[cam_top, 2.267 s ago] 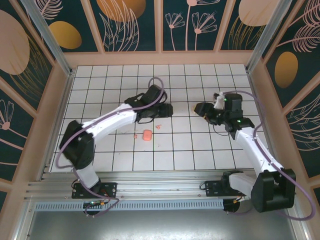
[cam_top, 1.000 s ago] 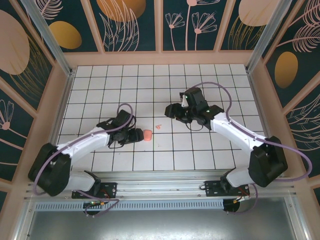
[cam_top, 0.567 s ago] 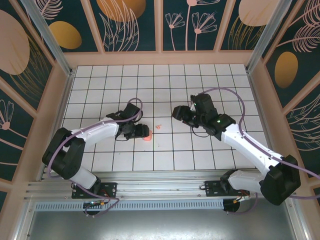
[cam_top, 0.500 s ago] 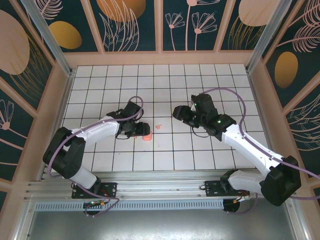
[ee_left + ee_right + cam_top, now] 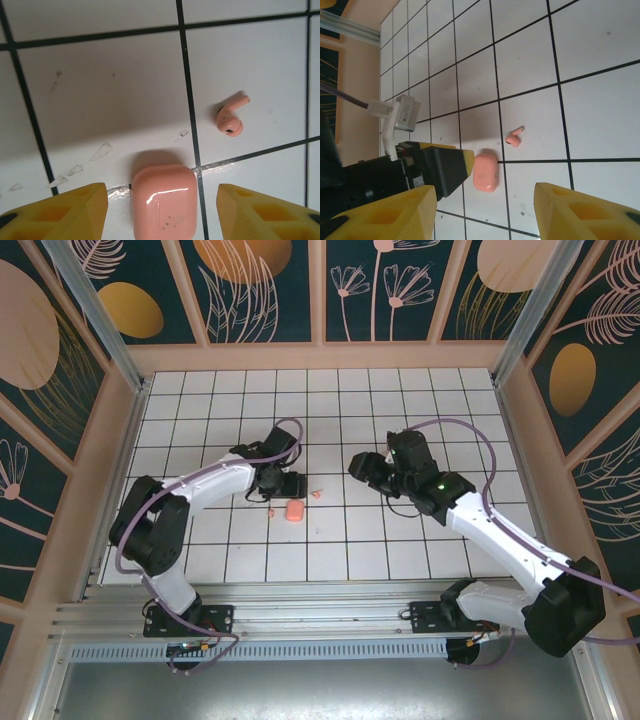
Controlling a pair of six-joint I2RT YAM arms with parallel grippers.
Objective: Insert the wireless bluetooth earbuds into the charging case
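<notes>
The charging case (image 5: 294, 510) is a salmon-pink rounded box lying shut on the tiled floor. One pink earbud (image 5: 317, 493) lies just to its far right, and a second tiny pink earbud (image 5: 271, 512) lies to its left. My left gripper (image 5: 287, 485) hangs open just beyond the case. In the left wrist view the case (image 5: 162, 200) sits between the yellow fingertips (image 5: 60, 212) with a gap on each side, and the earbud (image 5: 230, 119) lies ahead to the right. My right gripper (image 5: 358, 468) is open and empty, and looks down on the case (image 5: 486, 172) and the earbud (image 5: 514, 139).
A black and yellow finger of the left gripper (image 5: 447, 167) stands close beside the case in the right wrist view. Peach walls (image 5: 320, 355) ring the white tiled floor (image 5: 400, 540). Purple cables loop over both arms.
The left gripper has swung from the near left of the case to just beyond it, its jaws narrowing a little. The right gripper drifted slightly right. Case and earbuds stayed put.
</notes>
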